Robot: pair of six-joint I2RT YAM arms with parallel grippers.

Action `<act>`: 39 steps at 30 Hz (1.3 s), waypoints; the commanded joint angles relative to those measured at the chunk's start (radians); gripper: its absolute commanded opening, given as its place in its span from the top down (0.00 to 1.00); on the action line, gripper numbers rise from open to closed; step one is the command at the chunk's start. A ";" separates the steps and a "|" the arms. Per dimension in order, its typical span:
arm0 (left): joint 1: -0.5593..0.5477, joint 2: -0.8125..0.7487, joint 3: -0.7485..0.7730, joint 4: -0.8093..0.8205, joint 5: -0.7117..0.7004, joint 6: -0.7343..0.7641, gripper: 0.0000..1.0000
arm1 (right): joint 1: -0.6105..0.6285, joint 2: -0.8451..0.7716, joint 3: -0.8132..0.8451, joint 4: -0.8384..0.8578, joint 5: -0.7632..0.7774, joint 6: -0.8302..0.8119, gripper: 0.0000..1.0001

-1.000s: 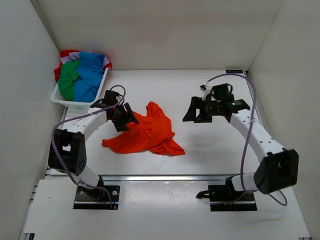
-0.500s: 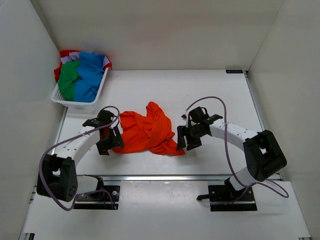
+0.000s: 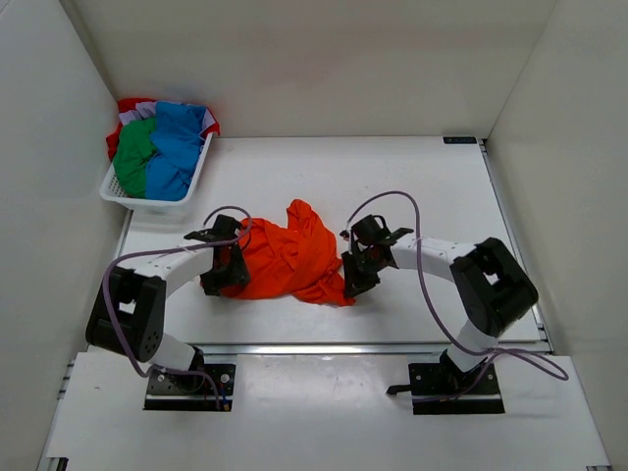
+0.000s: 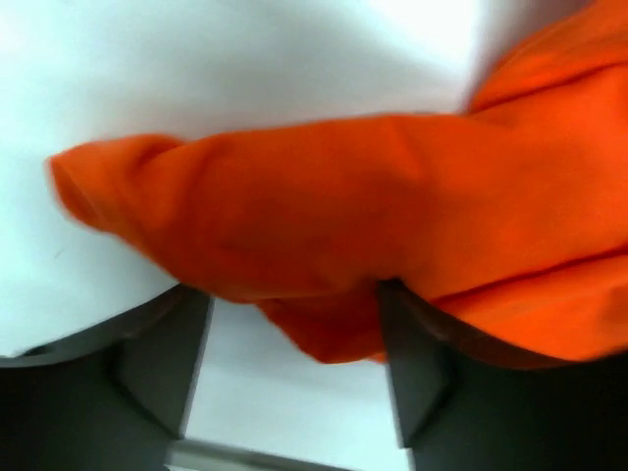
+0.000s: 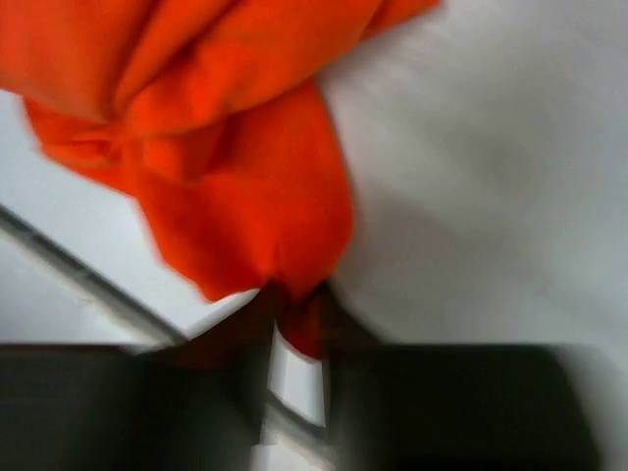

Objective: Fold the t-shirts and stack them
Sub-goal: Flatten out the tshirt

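Note:
An orange t-shirt (image 3: 290, 259) lies crumpled in the middle of the white table. My left gripper (image 3: 224, 277) is at its left edge. In the left wrist view a fold of the orange t-shirt (image 4: 373, 206) sits between the two dark fingers (image 4: 157, 363), and the left gripper (image 4: 292, 299) is open with its jaws well apart. My right gripper (image 3: 351, 282) is at the shirt's lower right corner. In the right wrist view the right gripper (image 5: 299, 324) is shut on a tip of the orange t-shirt (image 5: 235, 196). Blue (image 3: 177, 147), green (image 3: 135, 157) and red (image 3: 128, 106) t-shirts lie in the basket.
The white plastic basket (image 3: 110, 191) stands at the far left corner against the left wall. White walls close in the table on the left, back and right. A metal rail (image 3: 324, 346) runs along the near edge.
Both arms came in to the orange t-shirt. The right gripper came down from just right of the shirt to its lower right corner and shut on it. The left gripper moved to the left edge, jaws narrowing.

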 commanded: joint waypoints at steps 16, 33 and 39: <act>0.119 -0.012 0.759 -0.084 0.002 -0.066 1.00 | -0.387 -0.191 0.572 -0.325 0.065 -0.094 1.00; 0.124 -0.435 0.857 -0.053 0.038 0.015 1.00 | -0.568 -0.775 0.543 -0.294 0.180 -0.177 1.00; 0.117 -0.478 0.893 -0.096 0.011 0.033 1.00 | -0.579 -0.836 0.509 -0.271 0.167 -0.192 1.00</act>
